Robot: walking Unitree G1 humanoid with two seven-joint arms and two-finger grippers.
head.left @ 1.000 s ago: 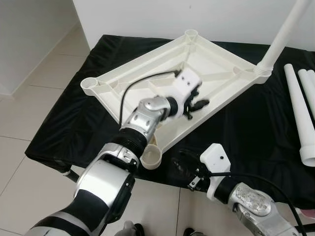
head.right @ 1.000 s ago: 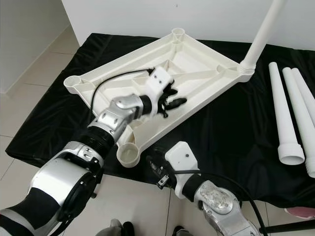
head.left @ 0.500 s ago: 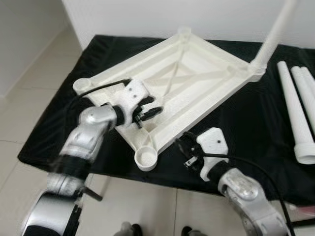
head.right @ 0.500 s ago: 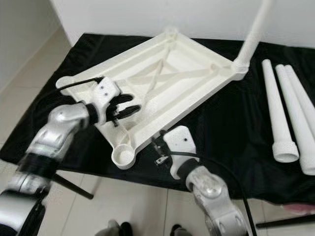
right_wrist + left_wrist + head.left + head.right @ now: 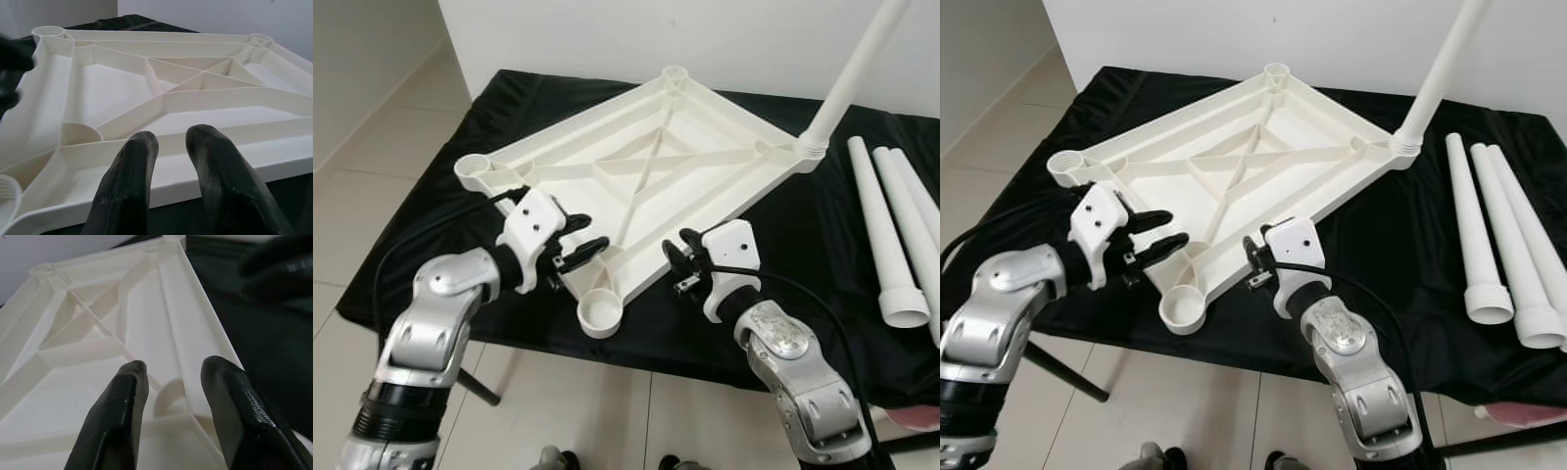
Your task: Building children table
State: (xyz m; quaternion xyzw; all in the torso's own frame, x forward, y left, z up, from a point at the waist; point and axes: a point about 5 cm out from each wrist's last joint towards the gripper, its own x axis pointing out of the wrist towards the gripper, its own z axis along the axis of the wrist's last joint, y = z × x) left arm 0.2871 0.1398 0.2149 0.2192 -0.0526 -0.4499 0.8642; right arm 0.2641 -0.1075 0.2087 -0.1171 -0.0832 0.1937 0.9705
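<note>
2 end effectors sit at the near corner of a white plastic tabletop (image 5: 646, 166) that lies upside down on a desk draped in black cloth (image 5: 460, 245). Its ribbed underside faces up, with a round leg socket at each corner. The socket at 6 o'clock (image 5: 599, 315) is bare and pokes out toward the desk's front edge. At 2 o'clock, 1 white leg (image 5: 850, 78) already stands upright in its socket, touching the tabletop's corner.

The left end effector (image 5: 579, 245) hovers at 8 o'clock of the tabletop, over the rim beside the bare socket, its 2 black fingers (image 5: 117, 421) parted by a narrow gap and holding nothing. The right end effector (image 5: 677, 262) sits at 5 o'clock, just off the outer rim on the other side of that same socket; its fingers (image 5: 129, 186) are also narrowly apart and empty, pointing across the ribs.

3 more white legs (image 5: 1489, 235) lie side by side on the cloth at 3 o'clock, well apart from the tabletop, their flared open ends toward the front. Pale floor tiles (image 5: 372, 186) show to the left.
</note>
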